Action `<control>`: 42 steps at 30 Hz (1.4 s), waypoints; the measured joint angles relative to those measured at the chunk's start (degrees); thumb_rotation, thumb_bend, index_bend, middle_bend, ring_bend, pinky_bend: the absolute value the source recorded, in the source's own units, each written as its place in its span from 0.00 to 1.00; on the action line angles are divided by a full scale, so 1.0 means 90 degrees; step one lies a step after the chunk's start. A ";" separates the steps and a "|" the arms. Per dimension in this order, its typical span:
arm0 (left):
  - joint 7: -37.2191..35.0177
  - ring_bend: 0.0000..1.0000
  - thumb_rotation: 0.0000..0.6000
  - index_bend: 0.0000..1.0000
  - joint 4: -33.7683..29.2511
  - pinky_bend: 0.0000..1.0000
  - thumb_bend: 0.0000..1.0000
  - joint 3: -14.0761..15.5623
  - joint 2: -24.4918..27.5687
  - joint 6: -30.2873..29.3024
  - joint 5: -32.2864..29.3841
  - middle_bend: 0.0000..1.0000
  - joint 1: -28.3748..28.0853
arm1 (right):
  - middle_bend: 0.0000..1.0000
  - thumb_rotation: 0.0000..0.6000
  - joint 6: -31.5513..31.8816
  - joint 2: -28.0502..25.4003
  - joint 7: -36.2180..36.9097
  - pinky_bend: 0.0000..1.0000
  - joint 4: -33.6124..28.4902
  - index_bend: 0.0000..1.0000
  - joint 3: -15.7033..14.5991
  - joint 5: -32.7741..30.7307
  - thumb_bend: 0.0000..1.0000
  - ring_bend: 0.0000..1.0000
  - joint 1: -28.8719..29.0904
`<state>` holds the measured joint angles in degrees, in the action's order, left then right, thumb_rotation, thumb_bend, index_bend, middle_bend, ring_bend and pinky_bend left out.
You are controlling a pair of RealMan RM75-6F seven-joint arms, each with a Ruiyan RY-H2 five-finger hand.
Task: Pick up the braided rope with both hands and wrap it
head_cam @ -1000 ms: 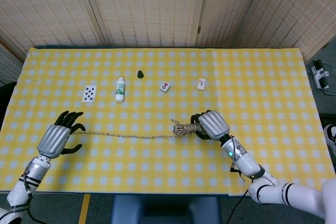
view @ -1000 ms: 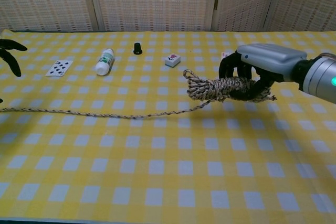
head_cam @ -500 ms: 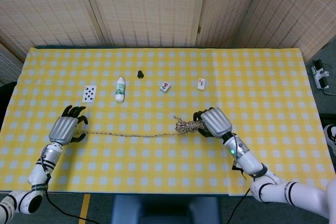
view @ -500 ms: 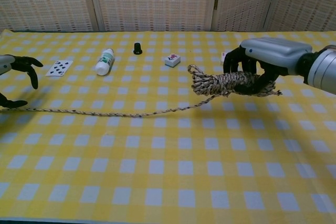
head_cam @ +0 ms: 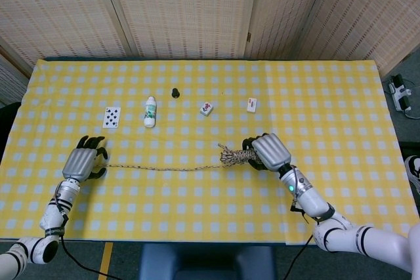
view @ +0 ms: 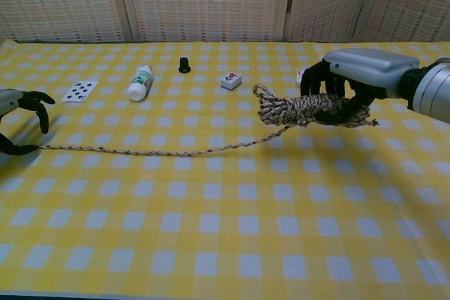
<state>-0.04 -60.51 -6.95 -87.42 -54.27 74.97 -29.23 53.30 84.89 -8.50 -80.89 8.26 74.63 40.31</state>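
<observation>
The speckled tan-and-brown braided rope (view: 176, 151) lies stretched across the yellow-and-white checked tablecloth (head_cam: 328, 96), one end bundled into a thick coil at the silver right hand (view: 351, 82). That hand's black fingers (view: 316, 82) are clenched around the coil, holding it just above the cloth — a loose loop sticks out on its left side. From the coil a single strand sags down to the table and runs leftward to the silver-backed left hand (head_cam: 81, 162). The left hand sits at the rope's far end with its dark fingers (view: 39, 103) curled; the strand ends right at them, but whether they actually pinch it I cannot tell. Farther back on the table stand a playing card (head_cam: 112, 117), a small white bottle with a green label (head_cam: 150, 111) lying on its side, a little black knob (head_cam: 175, 92) and two small white tiles (head_cam: 207, 107) — well apart from the rope.
</observation>
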 measured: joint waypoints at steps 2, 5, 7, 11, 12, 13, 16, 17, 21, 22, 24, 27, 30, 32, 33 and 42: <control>-0.0008 0.13 1.00 0.50 0.0059 0.00 0.36 0.0016 -0.0036 0.0007 -0.0011 0.15 0.0000 | 0.55 1.00 0.0001 0.0001 0.0002 0.47 0.0001 0.59 -0.0012 0.0000 0.51 0.58 -0.0004; -0.0054 0.13 1.00 0.51 0.0155 0.00 0.38 0.0027 -0.0086 0.0048 -0.0039 0.15 -0.0010 | 0.55 1.00 -0.0005 0.0023 0.0006 0.47 0.0017 0.59 -0.0028 -0.0001 0.51 0.58 -0.0006; -0.0084 0.13 1.00 0.51 0.0219 0.00 0.38 0.0034 -0.0117 0.0092 -0.0061 0.15 -0.0022 | 0.55 1.00 -0.0008 0.0039 0.0005 0.47 0.0033 0.59 -0.0043 0.0004 0.51 0.58 -0.0007; -0.0128 0.13 1.00 0.52 0.0289 0.00 0.39 0.0040 -0.0153 0.0134 -0.0092 0.15 -0.0037 | 0.55 1.00 -0.0013 0.0061 0.0000 0.47 0.0062 0.59 -0.0055 -0.0001 0.51 0.58 -0.0008; -0.0133 0.13 1.00 0.52 0.0303 0.00 0.40 0.0042 -0.0154 0.0152 -0.0103 0.15 -0.0040 | 0.55 1.00 -0.0012 0.0063 -0.0002 0.47 0.0065 0.59 -0.0056 -0.0002 0.51 0.58 -0.0008; -0.0134 0.13 1.00 0.52 0.0316 0.00 0.40 0.0044 -0.0156 0.0166 -0.0111 0.15 -0.0043 | 0.55 1.00 -0.0012 0.0065 -0.0001 0.47 0.0066 0.59 -0.0056 -0.0003 0.51 0.58 -0.0008; -0.0151 0.13 1.00 0.53 0.0346 0.00 0.42 0.0048 -0.0162 0.0192 -0.0135 0.15 -0.0050 | 0.55 1.00 -0.0020 0.0072 -0.0001 0.47 0.0082 0.59 -0.0060 -0.0005 0.51 0.58 -0.0005; -0.0157 0.13 1.00 0.54 0.0350 0.00 0.42 0.0051 -0.0164 0.0200 -0.0137 0.15 -0.0052 | 0.55 1.00 -0.0027 0.0078 -0.0005 0.47 0.0093 0.59 -0.0066 -0.0004 0.51 0.58 -0.0002; -0.0168 0.14 1.00 0.55 0.0366 0.00 0.43 0.0067 -0.0173 0.0233 -0.0144 0.16 -0.0062 | 0.55 1.00 -0.0053 0.0102 -0.0016 0.47 0.0127 0.59 -0.0083 -0.0009 0.51 0.58 0.0004; -0.0169 0.14 1.00 0.56 0.0370 0.00 0.43 0.0070 -0.0176 0.0243 -0.0148 0.16 -0.0065 | 0.55 1.00 -0.0059 0.0107 -0.0014 0.47 0.0135 0.59 -0.0086 -0.0013 0.51 0.58 0.0004; -0.0162 0.14 1.00 0.56 0.0388 0.00 0.44 0.0087 -0.0191 0.0262 -0.0154 0.16 -0.0065 | 0.55 1.00 -0.0071 0.0117 -0.0009 0.47 0.0160 0.59 -0.0092 -0.0018 0.51 0.58 0.0006; -0.0165 0.14 1.00 0.57 0.0404 0.00 0.45 0.0091 -0.0208 0.0279 -0.0171 0.16 -0.0068 | 0.55 1.00 -0.0084 0.0128 0.0004 0.47 0.0190 0.59 -0.0095 -0.0024 0.51 0.58 0.0008; -0.0172 0.15 1.00 0.58 0.0422 0.00 0.46 0.0095 -0.0221 0.0285 -0.0176 0.17 -0.0069 | 0.55 1.00 -0.0089 0.0134 0.0024 0.47 0.0211 0.59 -0.0099 -0.0024 0.51 0.58 0.0006; -0.0194 0.15 1.00 0.59 0.0428 0.00 0.47 0.0096 -0.0230 0.0293 -0.0179 0.18 -0.0071 | 0.55 1.00 -0.0090 0.0138 0.0046 0.47 0.0224 0.59 -0.0103 -0.0019 0.51 0.58 0.0003; -0.0218 0.16 1.00 0.60 0.0432 0.00 0.47 0.0094 -0.0236 0.0296 -0.0181 0.18 -0.0071 | 0.55 1.00 -0.0090 0.0139 0.0058 0.47 0.0229 0.59 -0.0105 -0.0015 0.51 0.58 0.0001; -0.0494 0.17 1.00 0.63 0.0264 0.00 0.49 0.0076 -0.0156 0.0058 -0.0023 0.20 -0.0051 | 0.55 1.00 0.0040 0.0080 0.0281 0.47 0.0193 0.59 -0.0096 0.0101 0.51 0.58 -0.0054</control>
<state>-4.48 -58.13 -6.26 -88.83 -53.75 74.77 -29.69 53.66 85.61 -5.97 -79.16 7.40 75.54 39.82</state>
